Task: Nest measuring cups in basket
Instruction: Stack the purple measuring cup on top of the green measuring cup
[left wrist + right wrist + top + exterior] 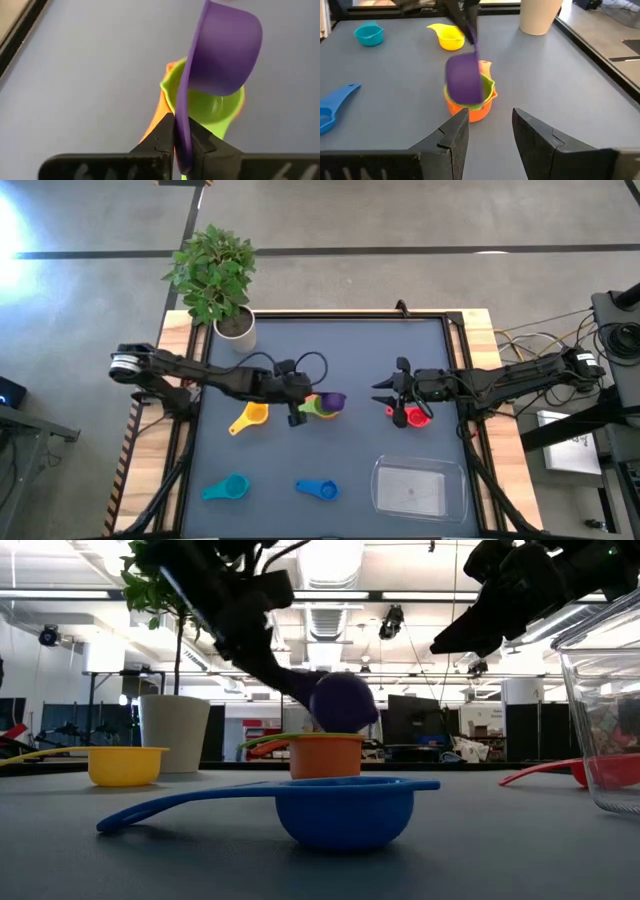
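My left gripper (299,408) is shut on the purple cup (333,400), which hangs tilted over the green cup (212,107). The green cup sits nested in the orange cup (325,755) at the table's middle. My right gripper (490,127) is open and empty, raised above the table near the red cup (413,417), and faces the stack. The yellow cup (251,417), teal cup (228,488), blue cup (318,489) and red cup each rest on the table. The clear basket (418,487) stands at the near right with nothing in it. My left gripper pinches the purple cup's flat handle (183,131) between its two fingers, which lie along the handle. The fingers come slanting down from the table's left. The cup (225,55) is lifted clear and tipped on its side, its bowl just above the green cup.
A white plant pot (236,326) with a green plant stands at the far left corner. Dark rails (463,380) run along the table's edges. Bare grey table lies between the cups and the basket.
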`<action>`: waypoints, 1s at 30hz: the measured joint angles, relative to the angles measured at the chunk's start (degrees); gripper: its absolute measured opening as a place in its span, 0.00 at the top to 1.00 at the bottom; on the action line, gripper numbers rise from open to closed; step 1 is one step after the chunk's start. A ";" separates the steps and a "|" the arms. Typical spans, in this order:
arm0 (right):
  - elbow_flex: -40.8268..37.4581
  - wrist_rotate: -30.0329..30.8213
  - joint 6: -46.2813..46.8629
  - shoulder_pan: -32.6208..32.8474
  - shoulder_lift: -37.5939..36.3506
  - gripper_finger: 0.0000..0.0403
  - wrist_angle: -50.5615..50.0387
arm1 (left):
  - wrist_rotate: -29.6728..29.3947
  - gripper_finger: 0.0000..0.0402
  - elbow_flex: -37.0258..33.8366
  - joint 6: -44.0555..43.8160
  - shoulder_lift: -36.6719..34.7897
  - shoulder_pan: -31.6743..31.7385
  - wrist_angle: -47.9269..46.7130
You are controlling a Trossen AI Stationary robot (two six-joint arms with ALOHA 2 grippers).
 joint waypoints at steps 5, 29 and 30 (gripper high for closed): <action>0.00 1.45 0.09 -0.04 0.00 0.65 0.65 | -8.03 1.00 -0.63 5.83 0.56 -2.33 2.43; -0.31 3.21 -0.24 -0.04 0.13 0.65 1.46 | -46.50 1.00 -1.70 10.68 9.81 -17.39 5.25; -0.31 3.21 -0.24 -0.04 0.13 0.65 1.62 | -46.53 1.00 -1.71 10.63 10.35 -17.48 5.29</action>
